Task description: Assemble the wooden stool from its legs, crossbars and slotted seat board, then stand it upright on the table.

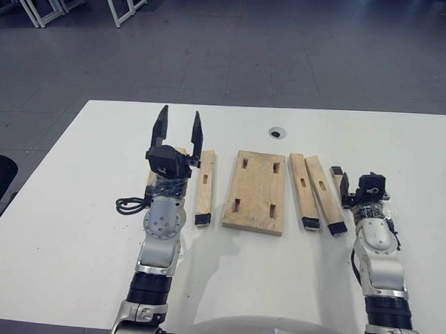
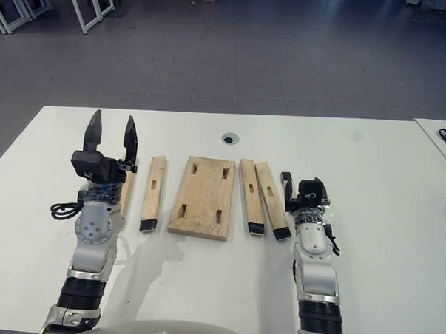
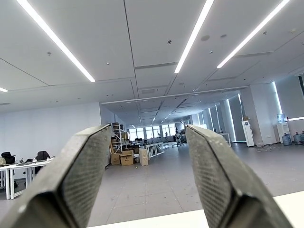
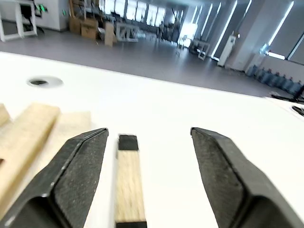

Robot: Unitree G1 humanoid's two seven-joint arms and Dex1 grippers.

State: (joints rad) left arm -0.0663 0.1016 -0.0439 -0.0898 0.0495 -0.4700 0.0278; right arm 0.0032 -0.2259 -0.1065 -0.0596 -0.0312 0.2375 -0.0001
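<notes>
Overhead, left gripper (image 1: 180, 121) stands spread (pointing up); wrist-on, right gripper (image 4: 148, 137), also spread, is near a crossbar (image 4: 129, 185).

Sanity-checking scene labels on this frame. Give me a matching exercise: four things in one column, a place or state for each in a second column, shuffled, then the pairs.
Things
1. left end effector
2. right end effector
3. slotted board
4. round hole

Places or states
a. in the table top, beyond the board
b. low, open, facing a short stick
c. raised, open, pointing up
d. lying flat, long sticks on either side

Pairs: 1-c, 2-b, 3-d, 4-a
</notes>
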